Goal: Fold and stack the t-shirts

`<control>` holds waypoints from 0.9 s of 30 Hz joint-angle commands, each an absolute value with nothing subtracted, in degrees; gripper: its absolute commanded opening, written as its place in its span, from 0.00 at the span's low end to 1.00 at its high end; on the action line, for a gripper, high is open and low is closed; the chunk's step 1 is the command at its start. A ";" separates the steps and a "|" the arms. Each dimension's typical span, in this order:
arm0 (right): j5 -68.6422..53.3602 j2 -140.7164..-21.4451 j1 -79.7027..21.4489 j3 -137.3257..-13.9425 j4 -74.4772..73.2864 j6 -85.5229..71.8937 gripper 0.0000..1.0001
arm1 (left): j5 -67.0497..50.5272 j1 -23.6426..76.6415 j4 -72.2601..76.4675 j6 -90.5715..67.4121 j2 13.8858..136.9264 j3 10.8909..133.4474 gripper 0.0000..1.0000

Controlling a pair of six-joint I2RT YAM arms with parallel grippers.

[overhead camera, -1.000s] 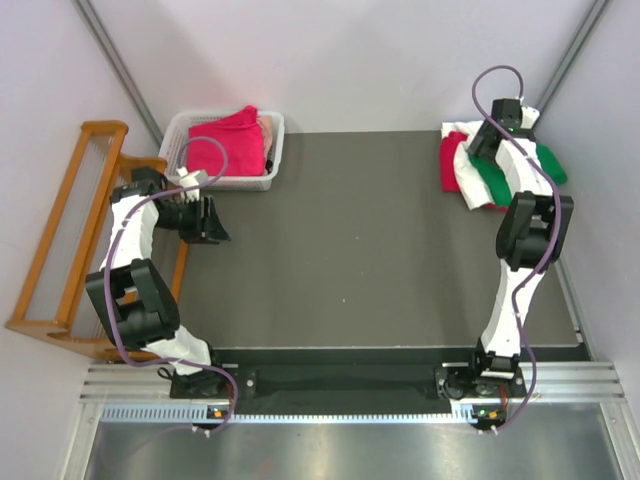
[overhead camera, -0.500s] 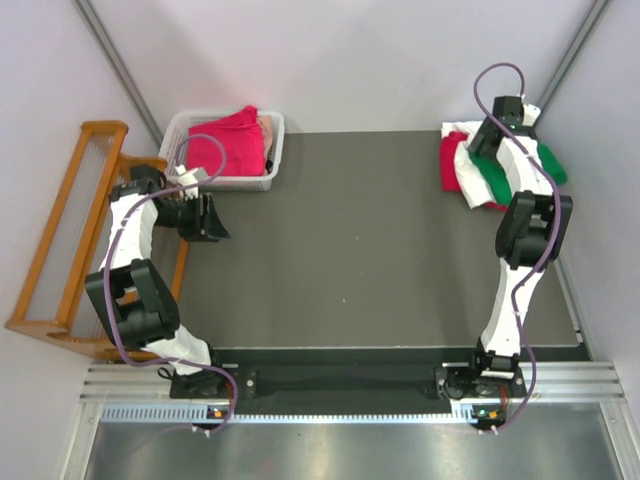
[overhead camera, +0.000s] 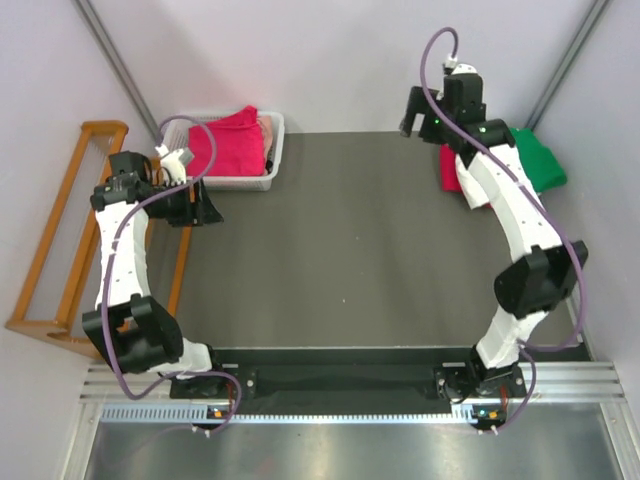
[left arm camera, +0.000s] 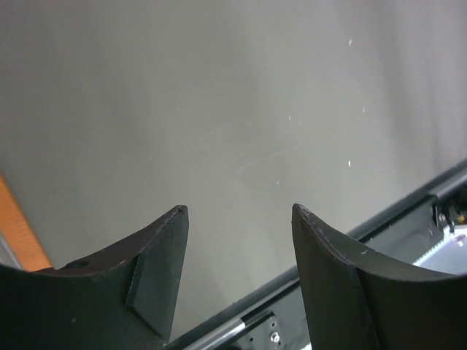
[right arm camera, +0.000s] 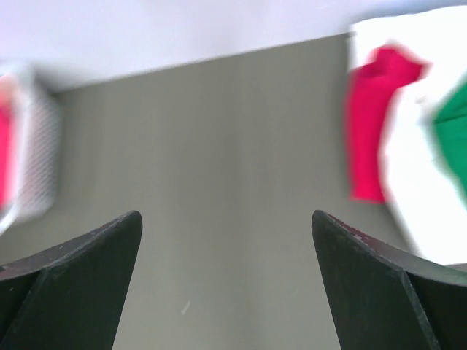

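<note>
Top view, left to right: rack sat off the left edge of the mat. Left gripper hung just below the basket, jaws spread, nothing between them. Basket at upper left held crimson shirts in a loose heap, unfolded by the look of it. Right gripper was at upper right beside the stack, jaws wide apart, empty. Stack there: red shirt, white shirt and green shirt, overlapping. The arm covered part of it, so I couldn't tell how neat it was.

Progress, my read: partway. Three t-shirts were stacked, more were left in the basket, none was laid out for folding. Next would be a pick from the basket.

View differences: left wrist saw only bare mat, an orange sliver at its left edge and the rail at lower right, no cloth. Right wrist, blurred, caught the basket at far left and the stack at right. Only the top view showed both arms.
</note>
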State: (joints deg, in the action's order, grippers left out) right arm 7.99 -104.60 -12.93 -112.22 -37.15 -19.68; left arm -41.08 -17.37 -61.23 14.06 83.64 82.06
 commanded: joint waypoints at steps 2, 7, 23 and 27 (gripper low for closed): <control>-0.97 -92.40 -22.30 -101.10 -34.19 -18.11 1.00 | -40.25 -17.67 -56.34 10.99 76.65 81.04 0.64; -5.08 -84.74 -27.07 -89.77 -29.11 -20.39 1.00 | -38.15 -17.67 -55.02 8.44 72.95 80.51 0.65; -12.13 -62.93 -33.75 -65.66 -11.34 -18.10 1.00 | -37.70 -17.67 -52.12 7.38 64.24 78.49 0.91; -11.26 -60.91 -33.75 -58.90 -9.40 -19.16 1.00 | -38.50 -17.49 -51.25 6.16 65.83 77.35 0.87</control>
State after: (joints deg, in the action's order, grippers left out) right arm -10.09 -62.33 -32.93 -63.57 -12.16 -19.18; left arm -36.62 -17.41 -53.95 7.53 64.55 78.52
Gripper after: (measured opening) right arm 0.996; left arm 0.878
